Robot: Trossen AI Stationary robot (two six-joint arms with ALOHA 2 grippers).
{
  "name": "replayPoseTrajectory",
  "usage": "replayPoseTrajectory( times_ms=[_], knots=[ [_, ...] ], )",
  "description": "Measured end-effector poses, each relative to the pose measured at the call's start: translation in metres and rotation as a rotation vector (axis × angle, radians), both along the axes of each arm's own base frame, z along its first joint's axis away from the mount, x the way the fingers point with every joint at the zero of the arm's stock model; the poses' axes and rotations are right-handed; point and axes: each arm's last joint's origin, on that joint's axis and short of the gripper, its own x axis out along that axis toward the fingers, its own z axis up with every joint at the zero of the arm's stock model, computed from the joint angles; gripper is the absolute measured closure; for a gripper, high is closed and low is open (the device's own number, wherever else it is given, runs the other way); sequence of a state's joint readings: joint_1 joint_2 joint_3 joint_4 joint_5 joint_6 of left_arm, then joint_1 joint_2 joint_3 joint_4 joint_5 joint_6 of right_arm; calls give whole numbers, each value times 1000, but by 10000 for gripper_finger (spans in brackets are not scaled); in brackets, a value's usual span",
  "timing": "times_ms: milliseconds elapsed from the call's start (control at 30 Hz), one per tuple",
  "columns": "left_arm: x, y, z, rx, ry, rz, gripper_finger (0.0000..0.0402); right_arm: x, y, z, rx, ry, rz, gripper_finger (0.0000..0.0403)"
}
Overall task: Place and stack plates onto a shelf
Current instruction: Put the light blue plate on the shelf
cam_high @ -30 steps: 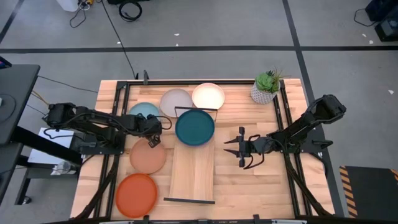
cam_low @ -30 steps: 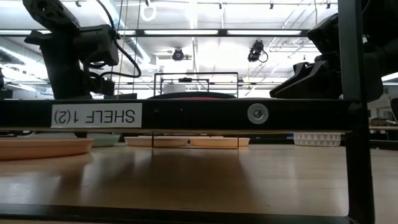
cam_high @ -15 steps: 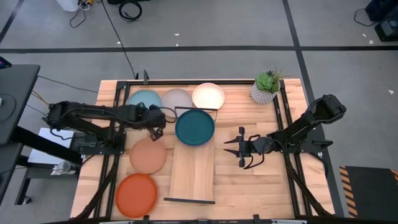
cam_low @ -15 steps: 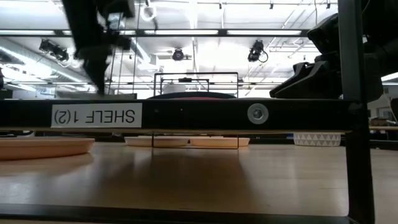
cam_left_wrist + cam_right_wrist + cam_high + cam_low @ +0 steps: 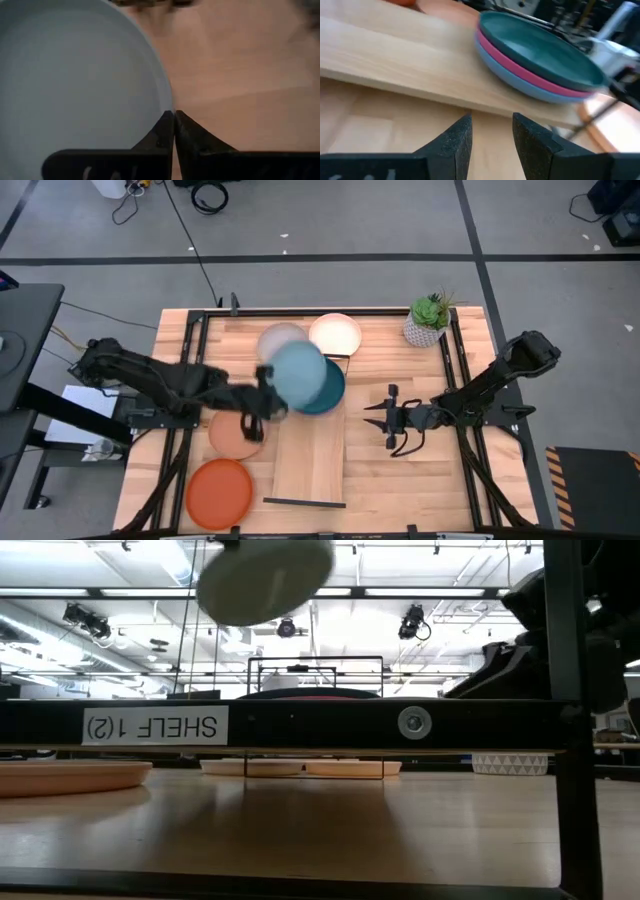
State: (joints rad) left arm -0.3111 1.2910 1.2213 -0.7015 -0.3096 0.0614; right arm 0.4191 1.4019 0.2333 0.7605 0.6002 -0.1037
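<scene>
My left gripper [image 5: 265,395] is shut on the light blue plate [image 5: 298,373], which hangs in the air over the far end of the shelf [image 5: 310,455]. The low view shows that plate [image 5: 265,575] high up and tilted. On the shelf rests a stack: dark teal plate [image 5: 540,47] on magenta [image 5: 520,70] on blue [image 5: 515,82]. Grey [image 5: 278,335] and cream [image 5: 335,333] plates lie at the far edge; peach [image 5: 233,432] and orange [image 5: 218,492] lie left of the shelf. My right gripper [image 5: 385,420] waits open, right of the shelf. My left gripper pinches the light blue plate's rim [image 5: 167,102] between its two fingers, whose tips [image 5: 165,125] meet at the edge. It comes at the plate from the table's left. The plate is lifted clear of the table and the stack, slightly tilted.
A potted green plant [image 5: 428,320] stands at the far right corner. Black wire frames close the shelf's short ends [image 5: 305,502]. Black rails [image 5: 460,400] run along both sides of the slatted tabletop. Bare wood lies between the shelf and my right gripper.
My left gripper took the light blue plate by its rim at the far left of the table, lifted it clear and carried it up and to the right. The plate now hangs over the stack on the shelf.
</scene>
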Motion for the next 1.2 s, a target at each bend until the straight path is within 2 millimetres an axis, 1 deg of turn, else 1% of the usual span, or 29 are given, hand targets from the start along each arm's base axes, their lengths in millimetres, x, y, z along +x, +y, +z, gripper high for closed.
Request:
replayPoseTrajectory(
  times_ms=[100,233,300,367,500,633,733,867,933,1067,1200],
  knots=[
    [6,-27,-12,-72,36,-86,391,-7,4,4,-39,-7,-78,257],
    [17,-65,-32,-84,57,-199,391,-14,8,9,-60,-28,-115,257],
    [23,-80,-44,-82,67,-232,391,-16,9,11,-54,-42,-110,257],
    [26,-91,-56,-97,101,-229,391,-17,8,11,-53,-44,-108,257],
    [33,-103,-77,-129,173,-213,391,-17,8,11,-54,-43,-109,257],
    [35,-113,-88,-146,198,-236,391,-17,8,11,-56,-41,-109,257],
    [34,-118,-89,-148,197,-252,391,-17,8,11,-55,-41,-109,257],
    [36,-126,-88,-159,142,-285,391,-17,8,10,-53,-39,-108,257],
    [41,-131,-90,-169,107,-298,391,-17,8,10,-53,-37,-108,257],
    [45,-135,-101,-185,136,-306,391,-17,8,10,-50,-38,-106,257],
    [47,-135,-102,-194,129,-293,385,-17,8,10,-49,-40,-106,257]
  ],
)
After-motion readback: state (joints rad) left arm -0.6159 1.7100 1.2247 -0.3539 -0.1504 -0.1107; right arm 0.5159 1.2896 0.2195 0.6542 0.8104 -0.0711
